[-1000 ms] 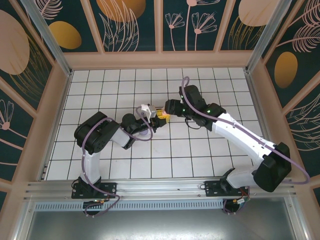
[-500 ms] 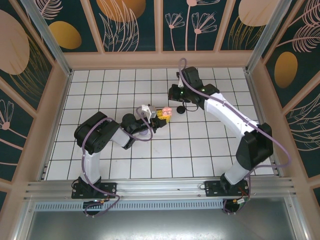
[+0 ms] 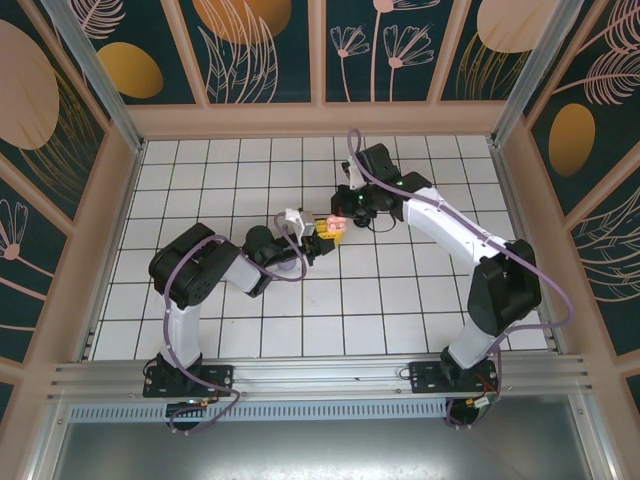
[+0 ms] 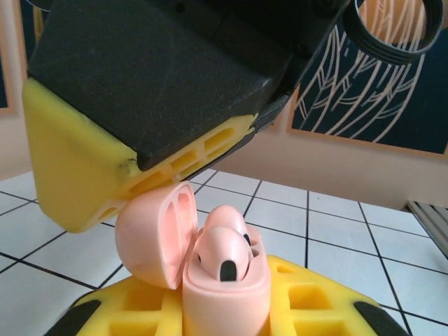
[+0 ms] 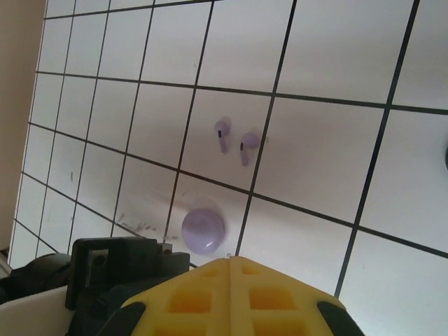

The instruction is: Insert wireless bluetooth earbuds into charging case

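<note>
Near edge, top view: we have both arms bolted at the front of the tiled worktop (image 3: 400, 330). The left arm (image 3: 190, 275) is folded low. The right arm (image 3: 480, 260) reaches up and across toward the middle.

The left fingers (image 4: 315, 294) are nearly closed, clamped on the base of the pink charging case (image 4: 227, 290). The case stands upright between them, with its lid (image 4: 150, 241) swung open to the left in the left wrist view. From above we see the case around mid-worktop, at the tip of the left arm.

One pale pink earbud (image 4: 222, 250) sits in the case, a dark oval spot on it facing the camera. There's a second pink rounded shape just behind it. We can't tell if that's the other bud.

The right fingers (image 4: 77, 175) are pressed together with nothing visible between them. They hang directly over the open case. The yellow tip looks to meet the lid's top edge, but we can't confirm contact.

Farther out, in the right wrist view past those closed fingers, a lilac round disc (image 5: 204, 229) lies flat on a tile, just beside a grid line. Beyond it, two lilac-grey earbuds (image 5: 222, 133) lie loose on the tiles. They are side by side, close but not touching, and clear of the disc.

At the back are the dark patterned wall panels (image 3: 260, 60).
</note>
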Motion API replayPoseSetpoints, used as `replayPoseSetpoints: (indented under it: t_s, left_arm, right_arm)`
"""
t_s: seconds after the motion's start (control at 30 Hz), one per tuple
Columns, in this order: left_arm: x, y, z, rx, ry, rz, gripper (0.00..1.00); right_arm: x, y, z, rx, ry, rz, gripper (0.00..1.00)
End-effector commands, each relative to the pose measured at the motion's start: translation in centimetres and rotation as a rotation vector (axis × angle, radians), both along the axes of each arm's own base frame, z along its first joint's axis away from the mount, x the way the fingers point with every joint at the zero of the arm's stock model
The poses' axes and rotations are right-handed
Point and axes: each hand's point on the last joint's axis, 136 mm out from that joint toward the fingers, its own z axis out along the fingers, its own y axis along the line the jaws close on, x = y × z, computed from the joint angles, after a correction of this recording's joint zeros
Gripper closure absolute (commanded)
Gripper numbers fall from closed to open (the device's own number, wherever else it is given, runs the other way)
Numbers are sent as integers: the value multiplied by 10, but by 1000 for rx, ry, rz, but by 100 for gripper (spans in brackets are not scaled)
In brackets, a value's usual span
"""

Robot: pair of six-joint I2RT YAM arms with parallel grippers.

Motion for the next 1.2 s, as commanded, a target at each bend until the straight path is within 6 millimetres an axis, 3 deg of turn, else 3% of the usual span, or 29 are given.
replayPoseSetpoints:
  t_s: [0.0,0.2,0.4,0.47,0.57,0.63,0.77,0.8,0.93,1.17]
  left_arm:
    - [2,6,55,-130,-185,34,100]
    - [5,6,55,-128,-162,38,100]
    - [12,6,52,-133,-69,57,100]
    - [18,6,46,-113,-2,81,100]
    - [30,5,34,-69,146,122,100]
    - [43,4,23,-31,281,168,100]
    - [75,-5,-41,204,704,287,100]
    - [78,-9,-49,239,765,285,100]
    - [77,-10,-70,239,900,307,100]
    - [83,-14,-87,198,1039,331,100]
  right_arm:
    - [-51,2,-2,3,77,114,100]
    - [-71,-18,21,44,32,61,100]
    - [-47,-66,52,59,-108,-216,100]
    - [-38,-89,52,67,-132,-317,100]
    - [-39,-103,43,74,-133,-382,94]
    - [-41,-106,33,67,-121,-392,89]
    - [-44,-108,21,71,-113,-404,84]
    - [-44,-108,20,75,-115,-406,83]
    - [-44,-107,17,85,-118,-408,82]
    - [-47,-110,15,87,-125,-413,71]
